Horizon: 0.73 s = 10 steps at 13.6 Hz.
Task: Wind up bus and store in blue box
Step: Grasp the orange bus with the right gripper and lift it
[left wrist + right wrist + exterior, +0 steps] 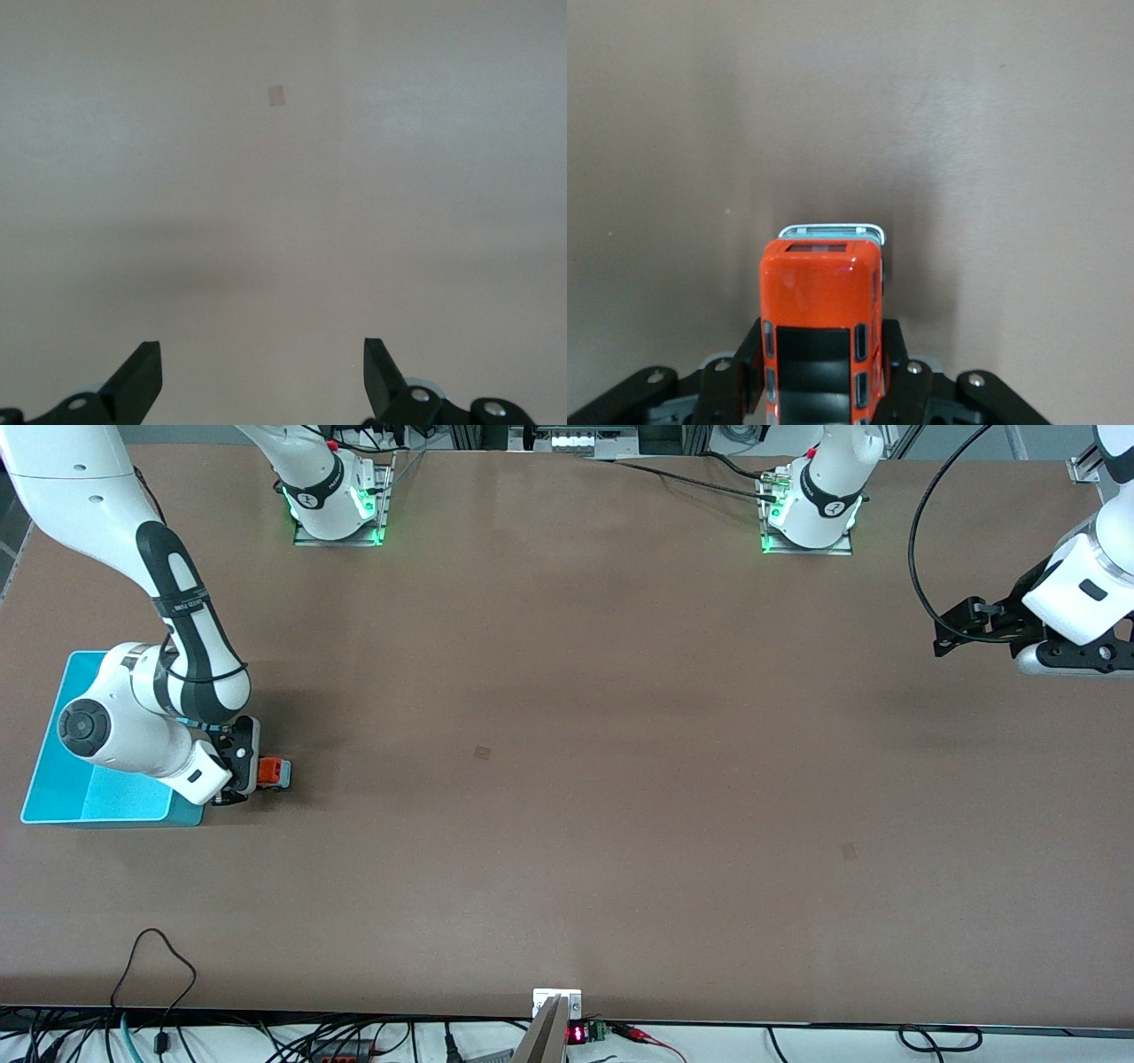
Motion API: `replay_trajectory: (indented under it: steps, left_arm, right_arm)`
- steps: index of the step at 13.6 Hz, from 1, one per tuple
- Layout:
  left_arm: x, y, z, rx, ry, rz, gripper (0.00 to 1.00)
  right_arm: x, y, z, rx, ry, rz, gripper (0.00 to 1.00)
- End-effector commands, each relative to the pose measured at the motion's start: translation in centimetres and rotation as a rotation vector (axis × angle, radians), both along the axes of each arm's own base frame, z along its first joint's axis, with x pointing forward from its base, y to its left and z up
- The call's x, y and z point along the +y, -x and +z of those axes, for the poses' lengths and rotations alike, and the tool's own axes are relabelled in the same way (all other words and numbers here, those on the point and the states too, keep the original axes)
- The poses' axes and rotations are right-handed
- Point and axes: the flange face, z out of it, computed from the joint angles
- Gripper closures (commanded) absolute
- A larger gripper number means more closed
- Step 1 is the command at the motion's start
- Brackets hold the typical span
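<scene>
Right gripper (pixel 252 772) clamped onto the little orange bus (pixel 274 772) down on the table (pixel 567 779), right next to the blue box (pixel 53 797) at the right arm's end, left gripper (pixel 983 633) waiting wide open over bare tabletop at its own end

No readable text, label, brand or number shows on anything.

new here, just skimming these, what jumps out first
The orange bus pinched in the right gripper, on the table just beside the blue box at the right arm's end. The left gripper waits open over bare table at the other end.
</scene>
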Motion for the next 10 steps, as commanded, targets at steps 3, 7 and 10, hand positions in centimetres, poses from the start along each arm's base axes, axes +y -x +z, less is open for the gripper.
replay_trajectory:
  steps: [3,7,10]
  left_arm:
    - [0.0,-0.2,0.6,0.004,0.015,0.012,0.0]
    - [0.1,-0.2,0.6,0.004,0.015,0.012,0.0]
    - [0.1,-0.2,0.6,0.004,0.015,0.012,0.0]
  right_arm:
    - [3.0,-2.4,10.2,-0.164,-0.148,-0.284,0.92]
    - [0.4,-2.8,14.6,-0.179,-0.21,-0.76,0.97]
    - [-3.9,-2.1,14.4,-0.118,-0.201,-1.11,1.0]
